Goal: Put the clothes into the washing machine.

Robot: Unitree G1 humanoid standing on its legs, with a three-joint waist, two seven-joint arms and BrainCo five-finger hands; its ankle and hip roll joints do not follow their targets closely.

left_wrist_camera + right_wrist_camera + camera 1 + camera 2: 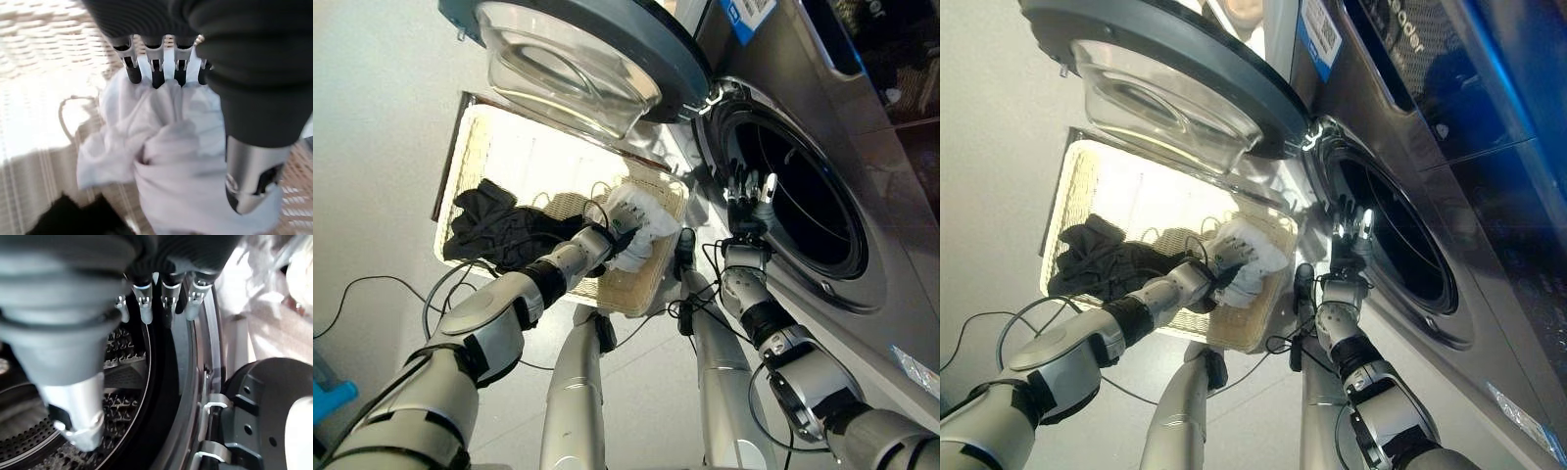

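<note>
A white cloth (646, 223) lies bunched at the near right corner of a wicker basket (636, 294) on the floor. My left hand (607, 238) is on it, fingers (155, 73) and thumb (249, 181) spread open over the bundle (166, 161), not yet gripping. A heap of black clothes (494, 230) fills the basket's left side. The washing machine's round opening (803, 196) gapes to the right, its perforated drum (29, 450) dark inside. My right hand (749, 201) is held up at the opening's near rim, fingers (144, 308) straight, holding nothing.
The machine's round door (578, 49) with its glass bowl swings out above the basket's far side. The grey rubber seal and door hinge (234, 416) sit beside my right hand. Pale floor (372, 127) stretches left of the basket.
</note>
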